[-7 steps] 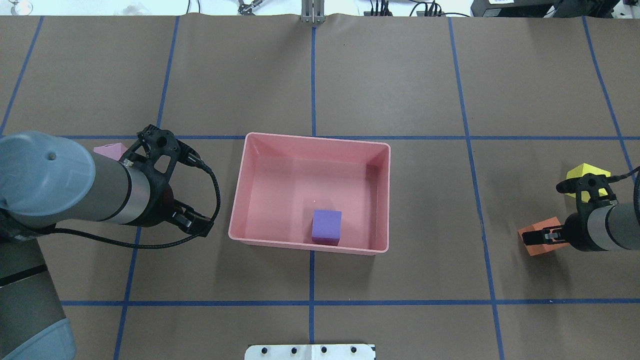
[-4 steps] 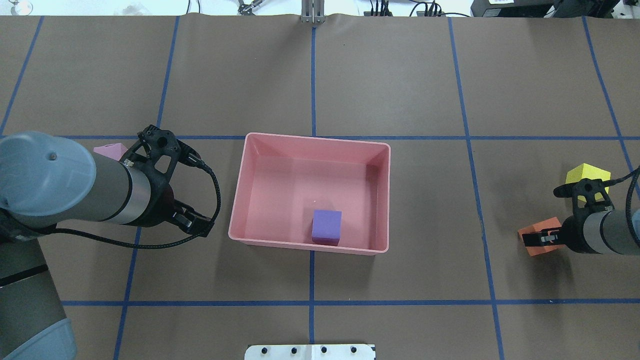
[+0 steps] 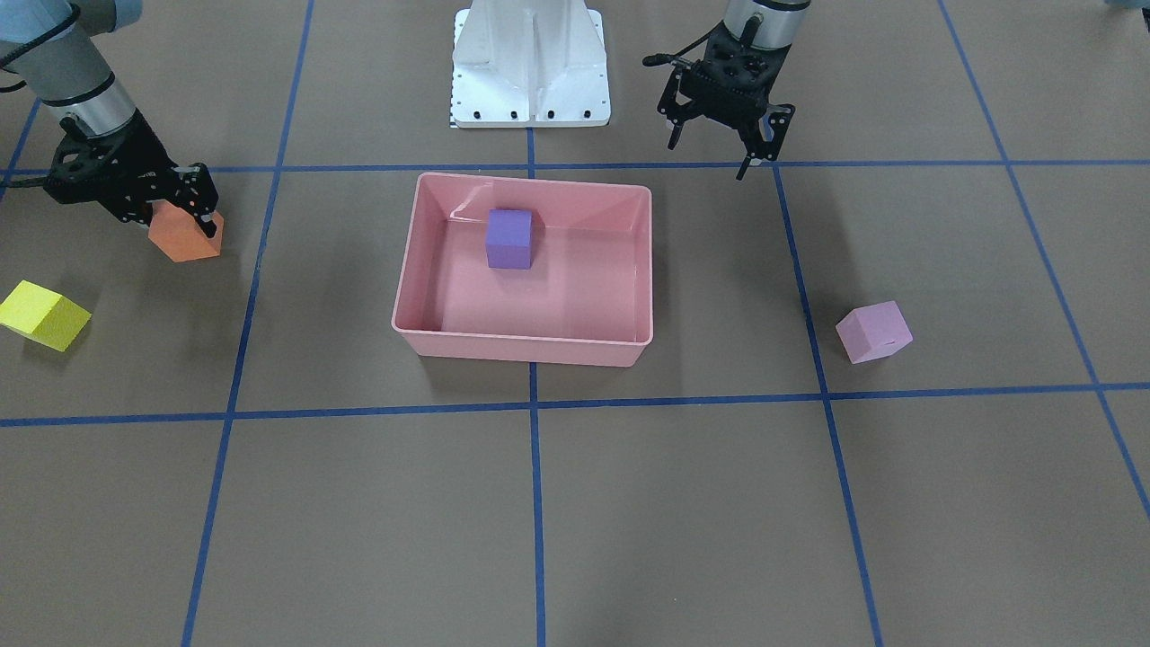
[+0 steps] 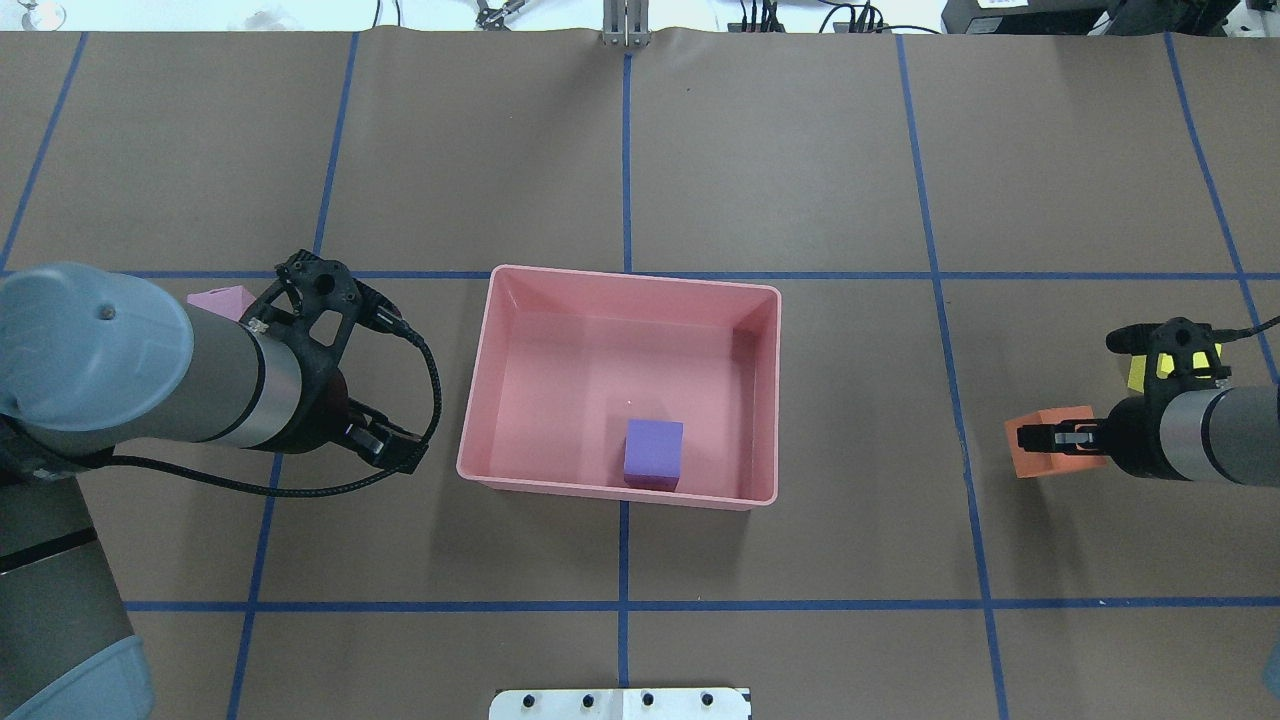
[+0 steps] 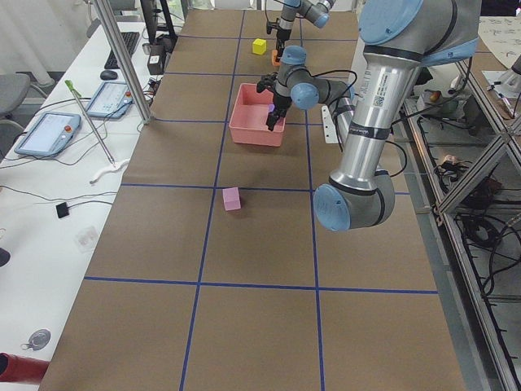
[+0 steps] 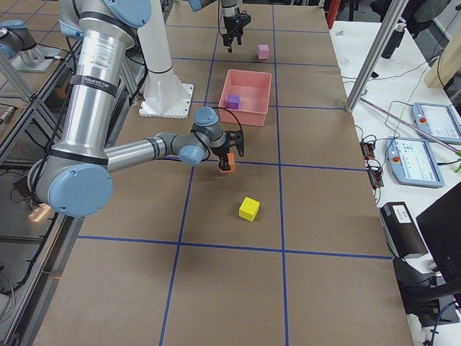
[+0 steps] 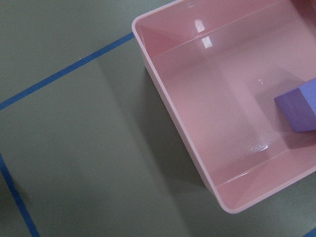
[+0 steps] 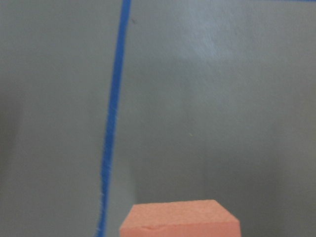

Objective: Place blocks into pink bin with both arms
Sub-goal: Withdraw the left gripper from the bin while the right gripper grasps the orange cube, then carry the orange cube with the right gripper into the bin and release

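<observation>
The pink bin (image 4: 620, 272) sits mid-table with the purple block (image 4: 653, 452) inside near the wall towards the robot base. My right gripper (image 4: 1045, 438) is shut on the orange block (image 4: 1052, 450) and holds it above the table, right of the bin; it shows in the front view (image 3: 186, 235) and right wrist view (image 8: 180, 219). The yellow block (image 4: 1140, 372) lies partly behind that wrist. My left gripper (image 4: 392, 450) is open and empty, just left of the bin. The pink-lilac block (image 4: 220, 300) lies behind my left wrist, fully seen in the front view (image 3: 873, 332).
The white robot base (image 3: 530, 63) stands in front of the bin (image 3: 521, 346). Blue tape lines grid the brown table cover. The left wrist view shows the bin's corner (image 7: 173, 108) and the purple block (image 7: 301, 111).
My right gripper has moved with the orange block towards the bin. My left arm has barely moved.
</observation>
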You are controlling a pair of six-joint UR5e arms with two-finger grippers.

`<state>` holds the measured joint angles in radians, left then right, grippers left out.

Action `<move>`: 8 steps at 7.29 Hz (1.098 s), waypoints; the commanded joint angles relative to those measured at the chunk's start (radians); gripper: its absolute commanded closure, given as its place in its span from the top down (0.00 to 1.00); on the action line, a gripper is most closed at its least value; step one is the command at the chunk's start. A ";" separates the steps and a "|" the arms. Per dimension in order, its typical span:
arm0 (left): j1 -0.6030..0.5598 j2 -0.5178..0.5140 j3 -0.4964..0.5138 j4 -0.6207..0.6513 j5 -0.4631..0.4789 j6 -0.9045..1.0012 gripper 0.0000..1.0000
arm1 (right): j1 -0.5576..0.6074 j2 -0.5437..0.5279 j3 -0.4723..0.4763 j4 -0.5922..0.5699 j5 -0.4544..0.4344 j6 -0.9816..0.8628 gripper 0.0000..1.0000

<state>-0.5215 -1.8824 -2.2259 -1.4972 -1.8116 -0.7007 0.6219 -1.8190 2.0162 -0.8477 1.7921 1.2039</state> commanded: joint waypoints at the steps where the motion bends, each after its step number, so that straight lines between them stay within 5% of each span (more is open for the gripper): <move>1: 0.000 0.002 0.005 0.000 0.000 0.004 1.00 | 0.015 0.099 0.088 -0.105 0.001 0.191 0.00; 3: -0.015 0.028 0.002 0.000 -0.002 0.017 1.00 | 0.001 0.494 0.177 -0.773 0.012 0.309 0.00; 4: -0.023 0.034 0.003 0.000 -0.002 0.018 1.00 | -0.040 0.744 0.127 -1.077 0.015 0.395 0.00; 7: -0.044 0.035 0.006 0.000 -0.029 0.021 1.00 | -0.151 0.921 -0.015 -1.130 -0.043 0.505 0.00; 8: -0.048 0.043 0.005 0.000 -0.029 0.021 1.00 | -0.154 1.002 -0.113 -1.130 -0.046 0.514 0.33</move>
<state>-0.5623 -1.8457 -2.2201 -1.4972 -1.8345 -0.6797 0.4898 -0.9058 2.0033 -1.9683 1.7604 1.7023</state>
